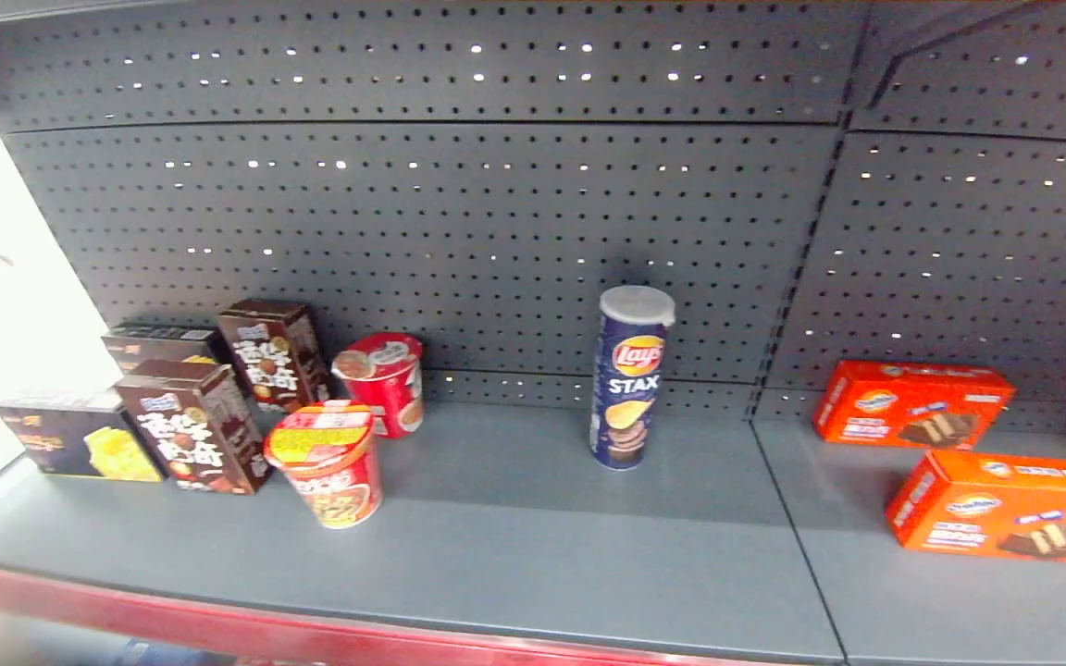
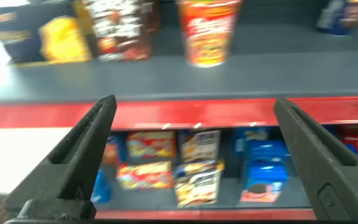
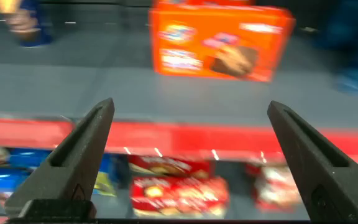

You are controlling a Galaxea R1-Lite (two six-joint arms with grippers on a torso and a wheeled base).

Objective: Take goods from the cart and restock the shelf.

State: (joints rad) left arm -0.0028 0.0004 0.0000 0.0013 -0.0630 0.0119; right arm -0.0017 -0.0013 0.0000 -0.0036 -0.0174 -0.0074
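Shelf (image 1: 533,536) carries chip can (image 1: 630,379); wrist views catch lower-tier packets (image 2: 197,165).

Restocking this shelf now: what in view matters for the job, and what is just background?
For the job:
shelf
chip can
noodle cups
brown boxes
black boxes
orange boxes
left gripper and right gripper, both open and empty

Just there:
pegboard back panel
packets on the lower shelf
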